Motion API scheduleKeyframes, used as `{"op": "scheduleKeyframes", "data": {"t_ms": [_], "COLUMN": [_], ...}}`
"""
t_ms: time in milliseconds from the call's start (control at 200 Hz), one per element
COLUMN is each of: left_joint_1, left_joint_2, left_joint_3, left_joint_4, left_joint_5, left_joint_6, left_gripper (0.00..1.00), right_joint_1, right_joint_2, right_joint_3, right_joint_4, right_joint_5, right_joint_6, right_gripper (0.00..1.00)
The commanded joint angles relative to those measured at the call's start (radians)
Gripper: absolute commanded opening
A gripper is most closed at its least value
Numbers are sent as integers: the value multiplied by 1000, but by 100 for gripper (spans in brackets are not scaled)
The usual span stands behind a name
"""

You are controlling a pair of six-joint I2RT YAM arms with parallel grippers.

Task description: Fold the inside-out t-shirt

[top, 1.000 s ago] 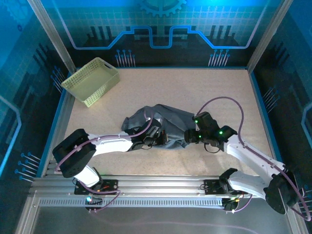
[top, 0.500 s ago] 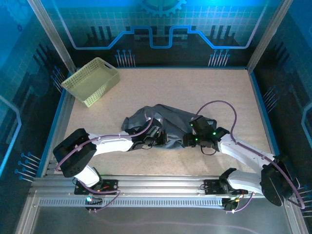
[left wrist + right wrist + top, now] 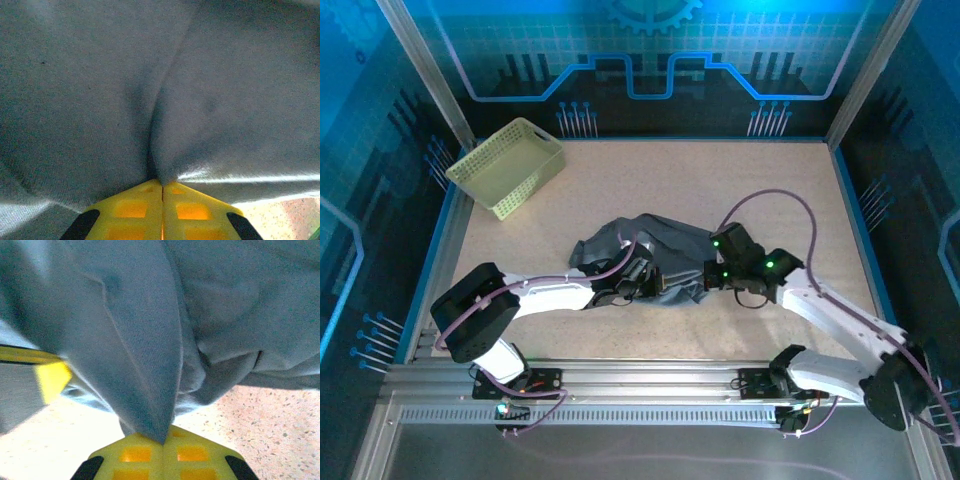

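No text, label, brand or number can be read on the inside-out t-shirt or basket.

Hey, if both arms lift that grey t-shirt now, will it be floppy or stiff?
Probably very floppy: the t-shirt lies crumpled in soft folds, puckering toward the left gripper. It would likely sag between the two pinches, since the right gripper holds just a narrow tuck. Its matte weave suggests little slipping.
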Motion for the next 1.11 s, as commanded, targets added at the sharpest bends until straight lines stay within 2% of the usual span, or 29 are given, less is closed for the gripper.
{"op": "scheduleKeyframes", "data": {"t_ms": [0,135,285,435,550,700,840,975,1101], "left_joint_1": [-6,-6,-6,-5,-7,-94,-180,-204,-212], "left_joint_2": [8,7,-12,-71,-113,-208,-305,-332,-286], "left_joint_3": [27,36,40,40,70,67,53,63,82], "left_joint_4": [-15,-4,-18,-89,-158,-122,-53,-45,-19], "left_joint_5": [-37,-29,-33,-94,-130,-212,-308,-332,-321], "left_joint_6": [24,40,66,112,168,271,352,381,371], "left_gripper": [9,14,22,30,34,40,43,47,52], "right_joint_1": [19,19,19,19,19,19,30,64,92], "right_joint_2": [-81,-79,-56,-17,-5,-3,71,176,265], "right_joint_3": [134,228,234,233,322,462,568,656,708], "right_joint_4": [-198,-280,-290,-316,-376,-376,-364,-362,-338], "right_joint_5": [14,-12,-13,-15,-23,-63,-80,-40,-23], "right_joint_6": [-31,-72,-121,-170,-189,-185,-161,-157,-133], "right_gripper": [0,0,0,0,0,0,0,0,0]}}
